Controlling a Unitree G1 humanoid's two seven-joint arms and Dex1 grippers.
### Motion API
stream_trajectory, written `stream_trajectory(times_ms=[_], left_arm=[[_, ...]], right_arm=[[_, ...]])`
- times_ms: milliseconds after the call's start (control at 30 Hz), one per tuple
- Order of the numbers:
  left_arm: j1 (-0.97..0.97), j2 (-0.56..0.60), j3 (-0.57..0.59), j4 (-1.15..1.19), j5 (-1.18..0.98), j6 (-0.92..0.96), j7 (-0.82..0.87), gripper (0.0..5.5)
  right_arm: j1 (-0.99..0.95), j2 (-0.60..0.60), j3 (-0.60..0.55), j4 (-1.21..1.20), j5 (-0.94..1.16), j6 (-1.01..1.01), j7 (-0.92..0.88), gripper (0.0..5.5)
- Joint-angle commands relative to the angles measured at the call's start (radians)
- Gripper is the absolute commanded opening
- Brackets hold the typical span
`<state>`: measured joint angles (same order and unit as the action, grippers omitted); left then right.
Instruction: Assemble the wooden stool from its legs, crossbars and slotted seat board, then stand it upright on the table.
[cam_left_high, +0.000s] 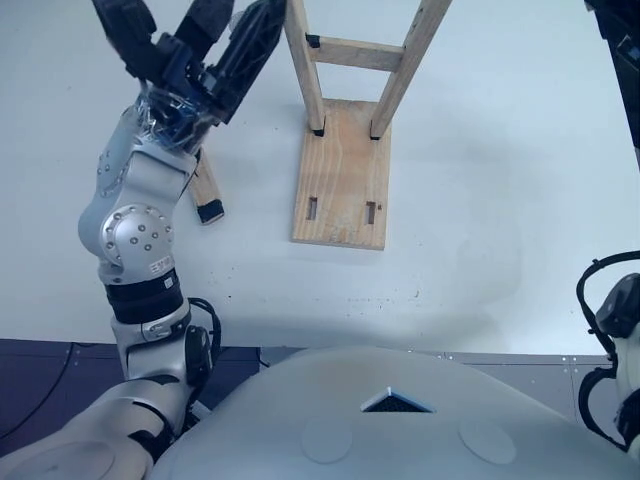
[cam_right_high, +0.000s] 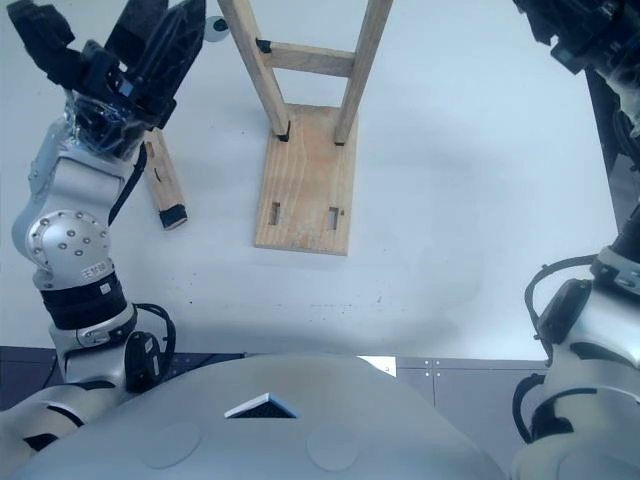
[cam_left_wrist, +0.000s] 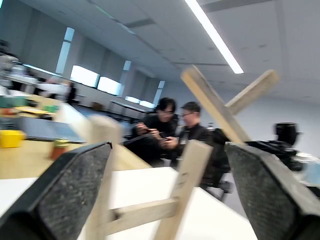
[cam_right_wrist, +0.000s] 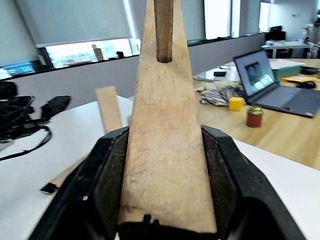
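White desk (cam_left_high: 500, 200) carries the seat board (cam_left_high: 340, 170) lying flat, long axis running away from the robot, about centre and slightly to the robot's left. Two standing legs (cam_left_high: 304, 70) are seated in the board's far slots, upright and leaning slightly, joined by one crossbar (cam_left_high: 355, 52). A loose leg (cam_left_high: 206, 190) lies flat on the desk to the left of the board, apart from it, long axis roughly parallel to the board, partly under the left forearm. Another leg, with a crossbar already fitted into it, is clamped in the right pincer (cam_right_wrist: 165, 145), fingers tight on both flat sides, and its long axis points straight out from the pincer. The two empty slots (cam_left_high: 312, 207) at the board's near end are unfilled. Key relation: these slots lie well apart from the right pincer, which sits up at the far right edge of the desk, so the held leg has to travel left and toward the robot and turn end-down to meet them; that is a judgement. The left pincer (cam_left_high: 190, 45) is nearer the board, raised just left of the standing legs with its forearm angled up and away. Its pads (cam_left_wrist: 75, 195) are spread wide, nothing between them, facing the leg-and-crossbar frame. It looks placed to steady that frame or take the loose leg; cannot tell which.
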<state>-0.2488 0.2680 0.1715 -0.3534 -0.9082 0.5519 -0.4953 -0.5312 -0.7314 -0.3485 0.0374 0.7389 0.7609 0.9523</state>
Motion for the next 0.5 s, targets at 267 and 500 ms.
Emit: stream_trajectory(times_ms=[267, 500], left_arm=[[-0.155, -0.116, -0.052, 0.091, -0.136, 0.082, 0.012, 4.17], [-0.175, -0.148, -0.081, 0.099, -0.294, 0.184, -0.043, 4.17]], right_arm=[[-0.056, 0.005, -0.021, -0.193, 0.207, 0.182, -0.061, 2.01], [-0.004, 0.032, 0.009, -0.259, 0.332, 0.253, -0.079, 2.01]])
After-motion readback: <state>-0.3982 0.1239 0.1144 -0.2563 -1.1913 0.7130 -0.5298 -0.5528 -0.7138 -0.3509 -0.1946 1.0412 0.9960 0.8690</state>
